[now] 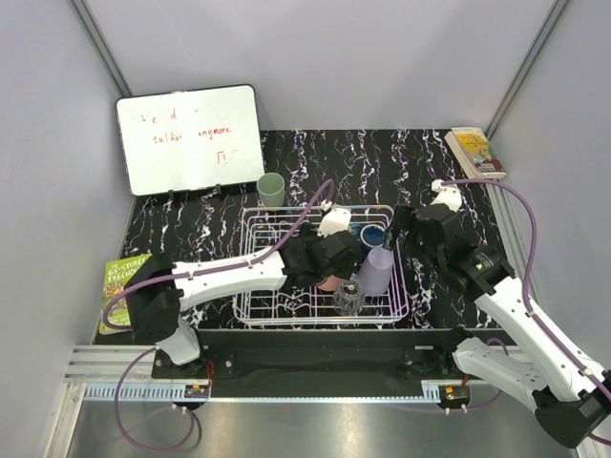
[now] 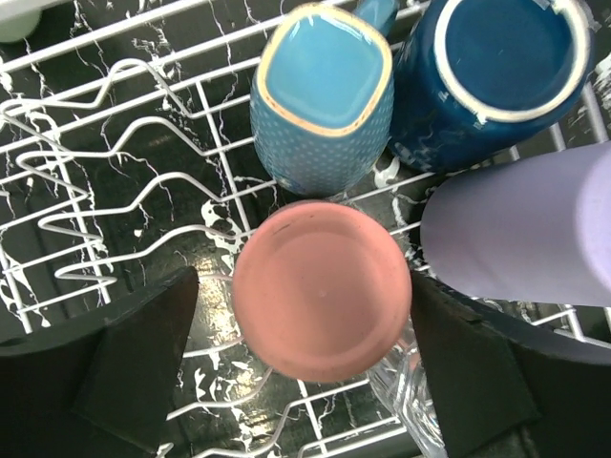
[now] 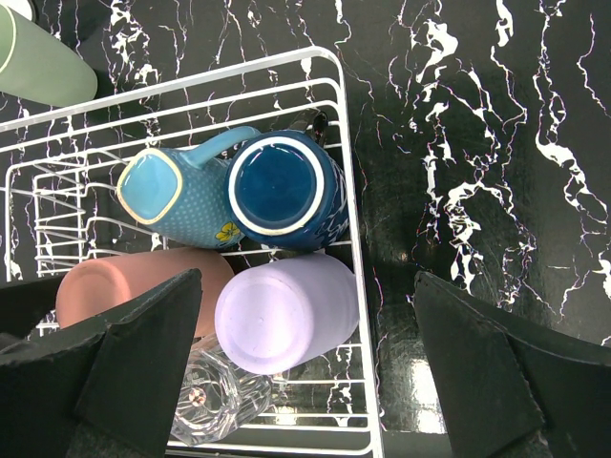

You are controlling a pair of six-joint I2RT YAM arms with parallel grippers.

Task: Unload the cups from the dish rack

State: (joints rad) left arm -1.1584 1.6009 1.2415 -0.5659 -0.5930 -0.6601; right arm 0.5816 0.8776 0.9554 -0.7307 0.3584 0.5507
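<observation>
Jaws of the left gripper (image 2: 304, 358) stand wide, either side of the salmon pink cup (image 2: 322, 289), which sits in the dish rack (image 2: 105, 205), base toward the wrist, long axis roughly along the approach. Teal cup (image 2: 323, 105) lies at 12 o'clock, lavender cup (image 2: 520, 229) at 3. The right gripper (image 3: 305, 367), also wide, hangs farther off.
</observation>
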